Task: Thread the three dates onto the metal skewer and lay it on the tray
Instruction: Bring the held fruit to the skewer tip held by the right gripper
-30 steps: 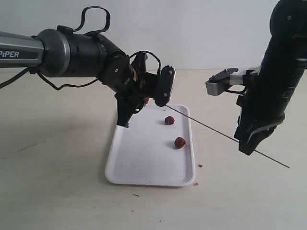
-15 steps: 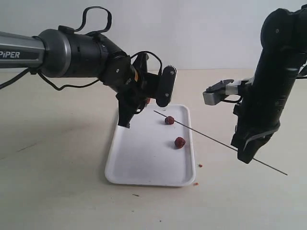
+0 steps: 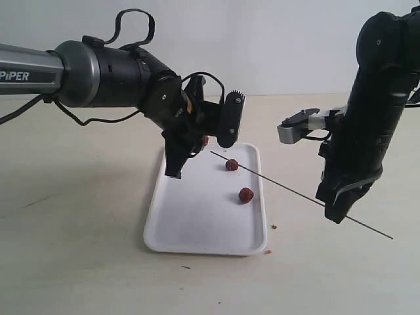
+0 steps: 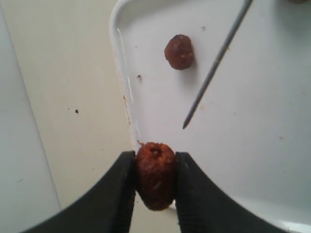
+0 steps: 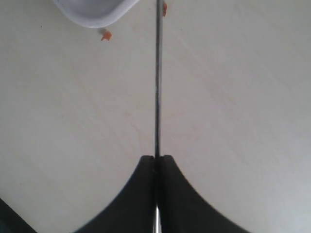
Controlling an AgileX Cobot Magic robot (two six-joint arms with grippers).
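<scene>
Held date: wrinkled reddish-brown date [image 4: 155,175] pinched between the left gripper's [image 4: 155,164] black fingers, unpierced.
Skewer: thin grey metal rod [image 3: 282,184], bare, clamped in the right gripper [image 5: 156,162], tip aimed ten o'clock, short of that date.
Loose: two other dates [image 3: 231,165] [image 3: 246,195] on the flat white tray [image 3: 197,230], toward two o'clock.
Left: every threading, then laying down.

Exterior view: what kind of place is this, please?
Probably a robotics lab bench, not a kitchen: the left arm and right arm work over a beige table before a plain wall, with a white tray.
</scene>
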